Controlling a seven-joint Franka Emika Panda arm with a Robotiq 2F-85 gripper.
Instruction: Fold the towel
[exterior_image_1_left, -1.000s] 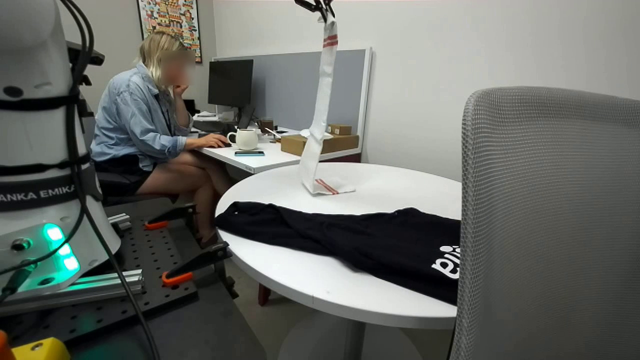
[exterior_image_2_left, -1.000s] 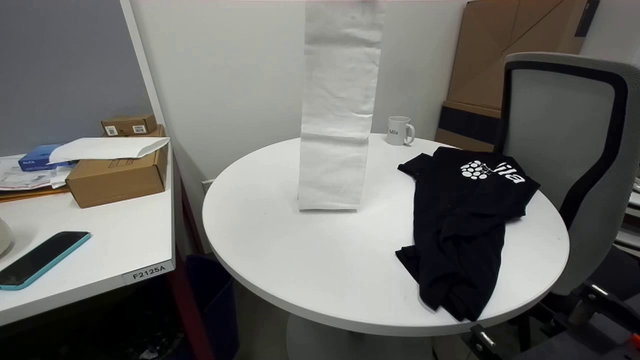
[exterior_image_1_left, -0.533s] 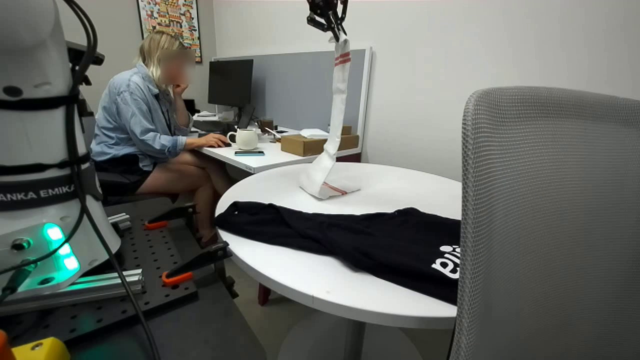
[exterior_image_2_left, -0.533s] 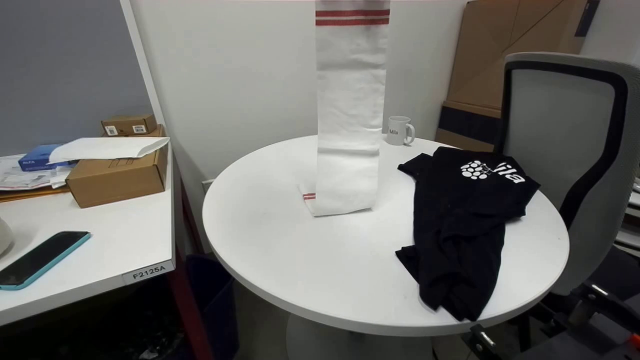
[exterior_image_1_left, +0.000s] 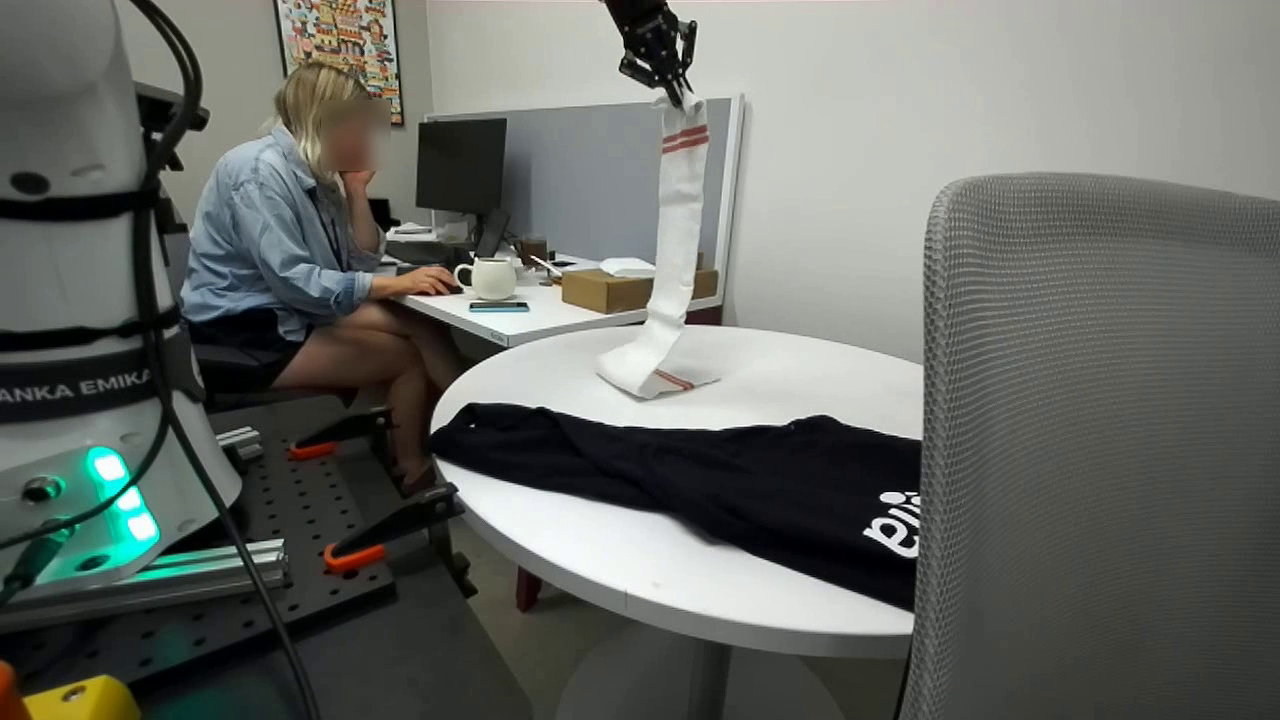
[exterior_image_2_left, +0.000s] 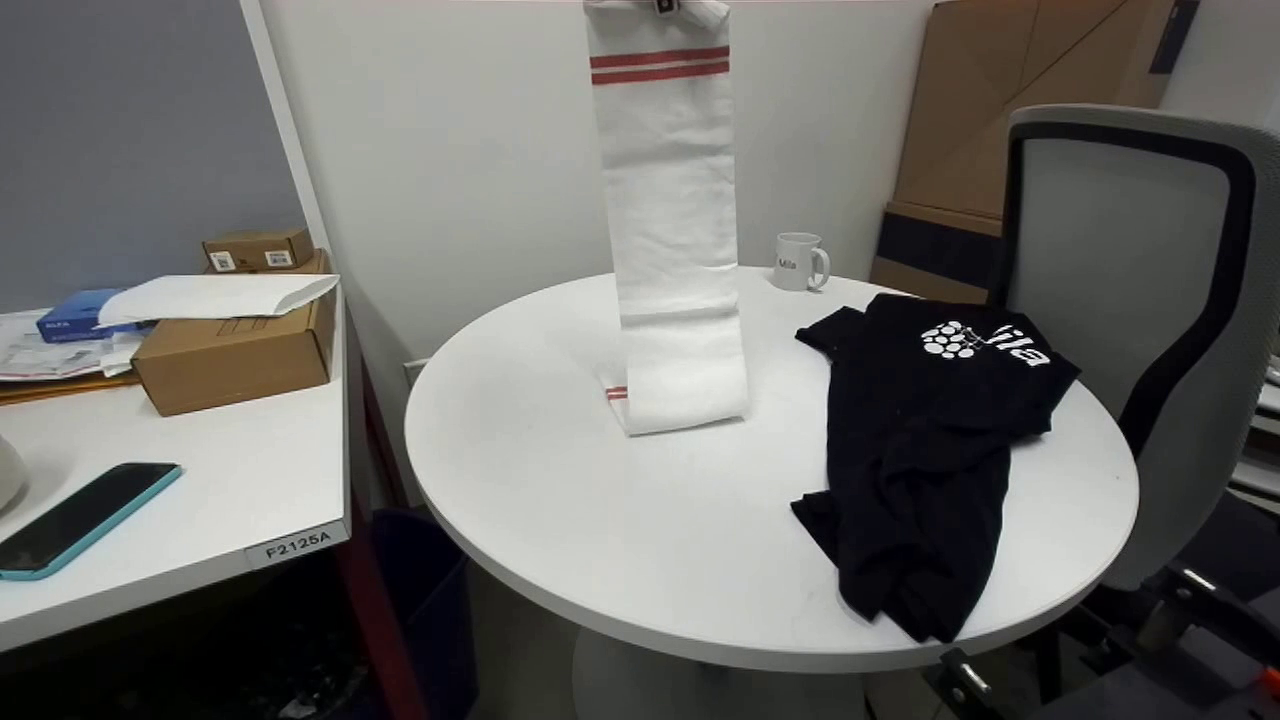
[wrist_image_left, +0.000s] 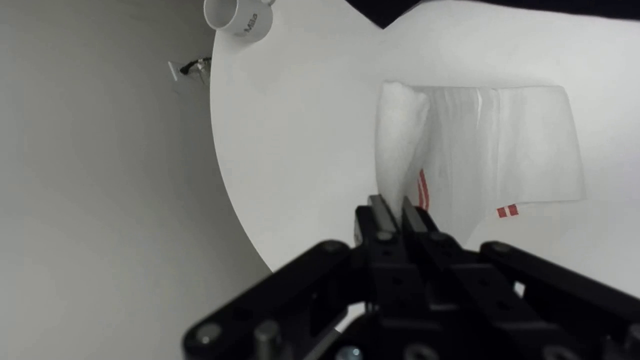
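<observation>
Towel (exterior_image_2_left: 675, 230), creased strip, pinched in fingers (wrist_image_left: 383, 216)

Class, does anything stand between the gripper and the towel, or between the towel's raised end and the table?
No obstacle shows: the gripper pinches the towel, whose own lower part rests on the table below; the black shirt lies apart.

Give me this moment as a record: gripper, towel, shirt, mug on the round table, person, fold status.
gripper: jaws shut on top of the towel
towel: hangs in a strip, lower part on the table
shirt: black, lying on the table, apart from towel
mug: white, upright
person: seated at the desk
fold status: unfinished, towel mostly hanging
</observation>
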